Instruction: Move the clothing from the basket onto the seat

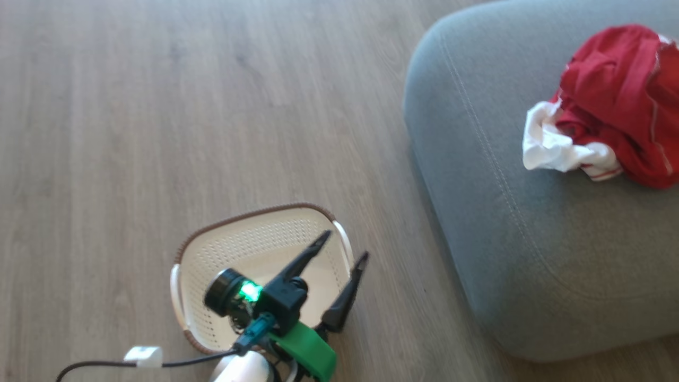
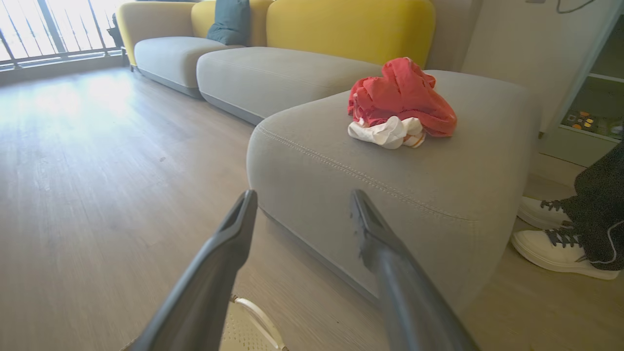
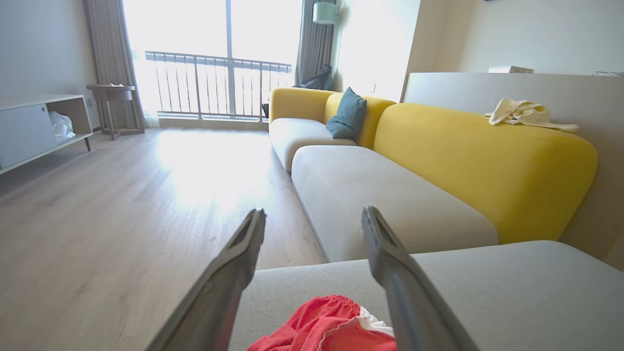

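The clothing [image 1: 620,95] lies as a crumpled red and white heap on the grey seat [image 1: 530,223], far right in the head view. The cream basket [image 1: 228,244] stands on the floor at lower left, and the part of its inside that I can see holds no fabric. My left gripper [image 1: 344,248] hovers open over the basket's right side, hiding part of it. In the left wrist view, that gripper [image 2: 302,202] points at the seat [image 2: 365,165] with the clothing [image 2: 399,97] on top. My right gripper [image 3: 313,215] is open near the clothing [image 3: 331,326] on the seat [image 3: 487,292].
A long sofa with yellow backs [image 3: 477,161] and a teal cushion [image 3: 347,114] runs beyond the seat. A person's white shoes [image 2: 555,243] stand on the floor beside the seat. A black cable with a white tag [image 1: 143,356] lies near the basket. A low cabinet [image 3: 34,129] lines the far wall.
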Motion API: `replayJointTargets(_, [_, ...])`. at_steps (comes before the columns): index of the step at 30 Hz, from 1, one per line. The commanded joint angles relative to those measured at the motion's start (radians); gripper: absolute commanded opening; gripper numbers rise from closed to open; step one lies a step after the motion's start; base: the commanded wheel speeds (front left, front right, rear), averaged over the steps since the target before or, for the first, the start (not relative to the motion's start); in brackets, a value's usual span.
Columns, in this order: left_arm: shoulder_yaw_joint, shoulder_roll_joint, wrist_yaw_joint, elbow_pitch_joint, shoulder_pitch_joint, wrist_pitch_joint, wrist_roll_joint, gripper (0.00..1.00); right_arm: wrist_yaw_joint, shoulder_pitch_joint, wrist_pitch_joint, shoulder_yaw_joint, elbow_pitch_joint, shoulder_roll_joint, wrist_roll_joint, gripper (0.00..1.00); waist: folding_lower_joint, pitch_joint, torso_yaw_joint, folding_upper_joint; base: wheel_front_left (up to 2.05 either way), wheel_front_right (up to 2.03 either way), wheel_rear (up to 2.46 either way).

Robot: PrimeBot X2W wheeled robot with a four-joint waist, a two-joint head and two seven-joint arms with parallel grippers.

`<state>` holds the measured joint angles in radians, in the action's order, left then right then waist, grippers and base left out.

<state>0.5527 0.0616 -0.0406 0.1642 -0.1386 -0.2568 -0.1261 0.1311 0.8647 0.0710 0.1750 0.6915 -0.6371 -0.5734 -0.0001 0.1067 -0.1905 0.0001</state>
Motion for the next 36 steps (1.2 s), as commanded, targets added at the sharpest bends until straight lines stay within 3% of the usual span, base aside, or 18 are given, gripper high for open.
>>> replayJointTargets(1, [-0.041, -0.011, 0.009, -0.04, -0.015, -0.005, -0.005, 1.0, 0.0, -0.016, 0.017, 0.013, -0.043, -0.031, -0.007, 1.0, 0.0001, -0.032, 0.032, -0.0001, 0.0, 0.0, 0.0])
replayJointTargets(5, [-0.095, -0.011, 0.028, -0.059, -0.007, -0.005, -0.016, 1.0, 0.0, -0.117, 0.105, 0.063, -0.167, -0.06, -0.025, 1.0, 0.0001, -0.053, 0.073, -0.0001, 0.0, 0.0, 0.0])
replayJointTargets(11, [-0.187, -0.011, 0.078, -0.093, 0.0, -0.005, -0.046, 1.0, 0.0, -0.263, 0.175, 0.059, -0.31, -0.013, -0.045, 1.0, 0.0001, -0.074, 0.14, -0.0001, 0.0, 0.0, 0.0])
replayJointTargets(17, [-0.254, -0.011, 0.121, -0.113, 0.018, -0.005, -0.043, 1.0, 0.0, -0.425, 0.19, 0.035, -0.456, 0.086, 0.023, 1.0, 0.0001, -0.093, 0.203, -0.0001, 0.0, 0.0, 0.0])
replayJointTargets(20, [-0.307, -0.011, 0.198, -0.112, 0.025, -0.005, -0.038, 1.0, 0.0, -0.523, 0.19, -0.014, -0.565, 0.181, 0.079, 1.0, 0.0001, -0.097, 0.236, -0.0001, 0.0, 0.0, 0.0])
replayJointTargets(23, [-0.327, -0.011, 0.227, -0.122, 0.03, -0.005, -0.035, 1.0, 0.0, -0.59, 0.19, -0.038, -0.614, 0.236, 0.123, 1.0, 0.0001, -0.101, 0.255, -0.0001, 0.0, 0.0, 0.0])
replayJointTargets(36, [-0.356, -0.011, 0.24, -0.151, 0.097, -0.005, -0.045, 1.0, 0.0, -0.791, 0.191, -0.111, -0.653, 0.397, 0.246, 1.0, 0.0001, -0.119, 0.296, -0.0001, 0.0, 0.0, 0.0])
